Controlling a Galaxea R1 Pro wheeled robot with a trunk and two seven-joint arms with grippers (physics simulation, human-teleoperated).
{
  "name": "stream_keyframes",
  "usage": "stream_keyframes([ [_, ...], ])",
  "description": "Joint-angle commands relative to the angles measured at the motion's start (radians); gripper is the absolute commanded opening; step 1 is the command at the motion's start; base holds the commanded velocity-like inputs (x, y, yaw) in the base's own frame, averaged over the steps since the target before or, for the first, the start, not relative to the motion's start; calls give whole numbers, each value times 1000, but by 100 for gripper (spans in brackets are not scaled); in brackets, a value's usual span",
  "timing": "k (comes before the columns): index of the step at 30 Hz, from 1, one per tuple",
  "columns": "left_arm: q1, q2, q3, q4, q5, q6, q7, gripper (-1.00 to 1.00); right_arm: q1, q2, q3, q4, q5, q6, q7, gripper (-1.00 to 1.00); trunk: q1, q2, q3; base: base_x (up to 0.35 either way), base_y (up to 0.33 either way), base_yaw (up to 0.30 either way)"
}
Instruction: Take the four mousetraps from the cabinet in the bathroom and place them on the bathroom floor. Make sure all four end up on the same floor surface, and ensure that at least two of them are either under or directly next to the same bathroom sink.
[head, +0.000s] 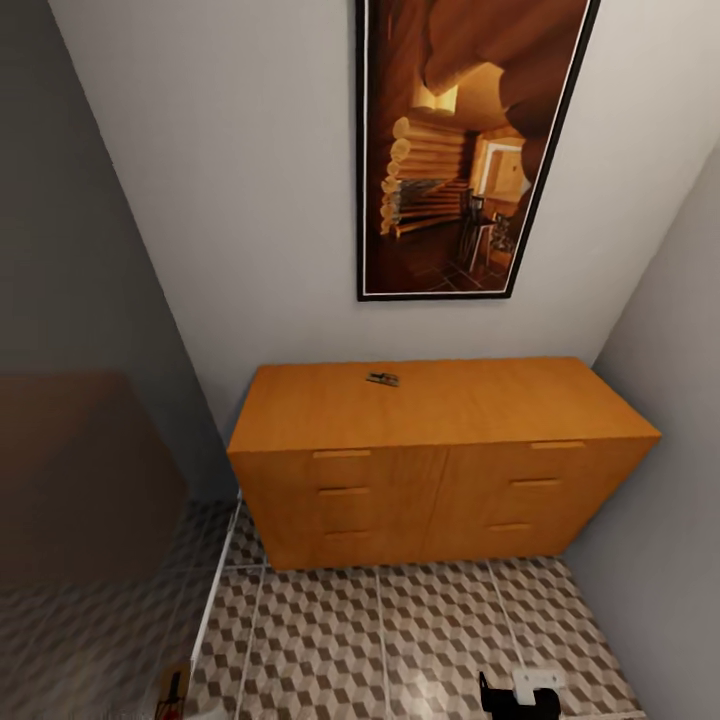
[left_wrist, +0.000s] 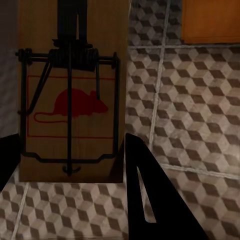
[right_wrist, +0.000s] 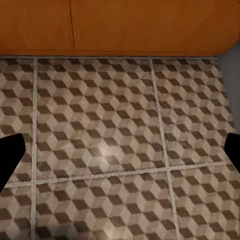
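Nearest us, our left hand (left_wrist: 75, 200) pinches one mousetrap (left_wrist: 70, 95), a tan board with a red mouse print and dark wire, held above the cube-patterned bathroom floor (left_wrist: 190, 125), while our right hand (right_wrist: 120, 152) is spread wide over bare tiles, its dark tips at the frame edges. Further out at 12 o'clock stands the orange-brown cabinet (head: 440, 480) against the wall, drawers closed, a second mousetrap (head: 382, 379) lying on its top near the back edge. Above it hangs a dark-framed picture (head: 470, 150), and a blurred brown block (head: 80, 480) crowds us at 9 o'clock.
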Motion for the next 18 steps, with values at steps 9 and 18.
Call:
stream_keyframes([
  [9,-1,-1,-6,4,-5,-2,6,-100,0,0,9,0,-7,-2,-4,100,1,-2,-2,0,-17,253],
  [18,-1,-1,-6,4,-5,-2,6,-100,0,0,9,0,-7,-2,-4,100,1,-2,-2,0,-1,253],
])
